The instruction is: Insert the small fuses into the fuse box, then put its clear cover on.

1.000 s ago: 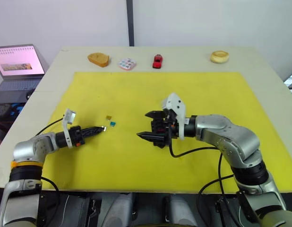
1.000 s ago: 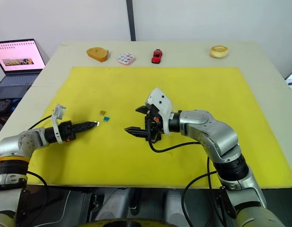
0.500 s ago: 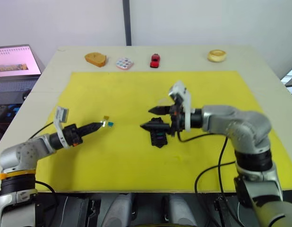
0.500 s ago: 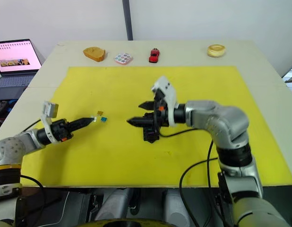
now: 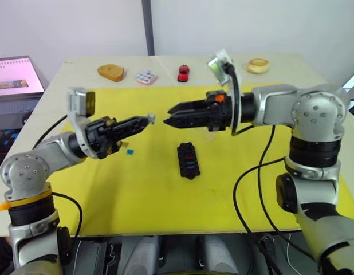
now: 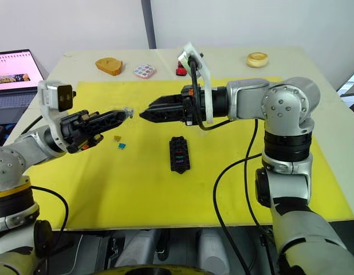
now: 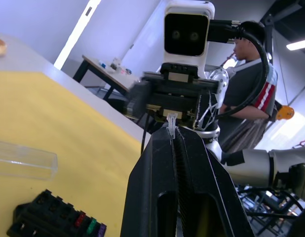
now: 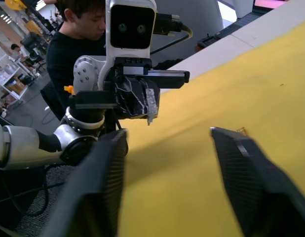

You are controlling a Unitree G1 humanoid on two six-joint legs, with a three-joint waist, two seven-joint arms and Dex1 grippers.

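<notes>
Your left gripper [image 5: 149,119] hangs above the yellow mat [image 5: 137,189], jaws pinched shut on a small pale fuse [image 6: 129,111], tip to tip with your right gripper [image 5: 170,115], whose jaws stand wide apart and empty. Below them the fuse box [image 5: 188,160] lies on the mat, the clear cover [image 7: 24,160] just beside it, two loose fuses [image 6: 118,141] left of it.

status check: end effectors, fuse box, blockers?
Left end effector shut on a small pale fuse, raised. Right end effector open, facing it. Black slotted fuse box on yellow mat, uncovered. No blockers.
</notes>
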